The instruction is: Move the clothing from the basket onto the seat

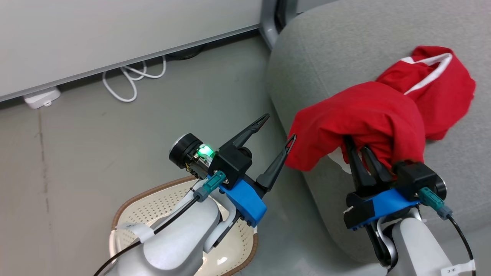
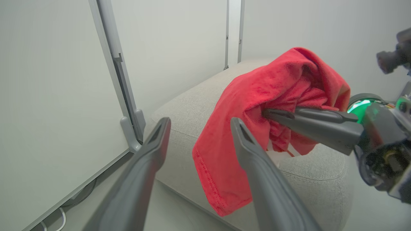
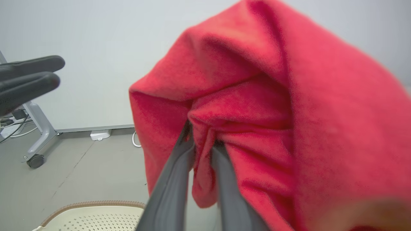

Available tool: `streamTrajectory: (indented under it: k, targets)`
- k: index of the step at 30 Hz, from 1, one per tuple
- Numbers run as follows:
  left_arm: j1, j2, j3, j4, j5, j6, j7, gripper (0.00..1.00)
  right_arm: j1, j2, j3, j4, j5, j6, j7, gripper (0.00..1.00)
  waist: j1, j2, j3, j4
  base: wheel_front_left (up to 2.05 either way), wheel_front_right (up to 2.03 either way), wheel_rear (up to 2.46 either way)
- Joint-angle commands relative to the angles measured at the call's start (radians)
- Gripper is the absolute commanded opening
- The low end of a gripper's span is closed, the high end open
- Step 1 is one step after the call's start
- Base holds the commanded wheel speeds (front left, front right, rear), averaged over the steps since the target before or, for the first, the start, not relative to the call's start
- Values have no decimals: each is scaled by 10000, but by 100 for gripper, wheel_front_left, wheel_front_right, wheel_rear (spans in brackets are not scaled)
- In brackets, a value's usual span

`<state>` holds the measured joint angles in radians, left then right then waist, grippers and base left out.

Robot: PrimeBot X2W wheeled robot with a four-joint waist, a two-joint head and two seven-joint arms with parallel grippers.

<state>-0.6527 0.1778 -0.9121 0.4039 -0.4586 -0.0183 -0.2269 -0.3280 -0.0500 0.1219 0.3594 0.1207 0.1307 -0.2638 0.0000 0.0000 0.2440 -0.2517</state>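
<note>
The largest thing before us is the light grey seat, which takes the right part of the head view, with its rounded corner turned toward the robot. Beside it lies the grey floor, and along the far side of the floor stands a white panel. On the seat, near its corner, is the clothing. The plain red garment is raised over the front edge of the seat, and a loose flap of it hangs down in front of the corner. The striped red garment, with white trim, lies on the seat cushion just behind it. The two overlap in the head view, and we cannot tell if they touch. The cream basket with a brown rim stands on the floor at the lower left, partly hidden under the left arm, apart from the seat. The right gripper has its two dark fingers pressed close together on a fold of the plain red garment, and the cloth drapes over them. The left gripper has its fingers spread wide with nothing between them, and one tip is just beside the hanging flap. A white cable curls on the floor below the panel, and a small white box sits near it.
</note>
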Motion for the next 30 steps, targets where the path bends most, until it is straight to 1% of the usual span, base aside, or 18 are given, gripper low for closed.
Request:
streamTrajectory:
  k: [1,9,14,18,23,26,30]
  targets:
    - [96,42,-2,-28,20,2,2,100,144,-4,-78,-107,-60,2,-11,0,0,0,-24,-314,0,0,0]
    - [196,-24,-238,-42,22,-50,2,100,736,-4,-580,-511,-229,3,-9,0,0,0,-111,-1047,0,0,0]
    - [173,-89,-299,14,-19,-36,-37,100,1023,-4,-714,-700,-226,3,-9,0,0,0,-156,-1186,0,0,0]
    - [129,-96,-308,23,-64,-51,-61,100,978,-4,-767,-904,-192,3,-9,0,0,0,-159,-1155,0,0,0]
    - [-53,-11,-274,-35,8,12,-83,100,316,-6,-978,-1383,-284,2,-9,0,0,0,66,-1000,0,0,0]
    - [-178,45,-248,-116,39,77,-48,100,-327,-16,-1279,-1630,-373,2,-9,0,0,0,330,-905,0,0,0]
    - [-462,131,-272,-234,143,72,48,100,-1433,-240,-1738,-1868,-412,2,-9,0,0,0,880,-715,0,0,0]
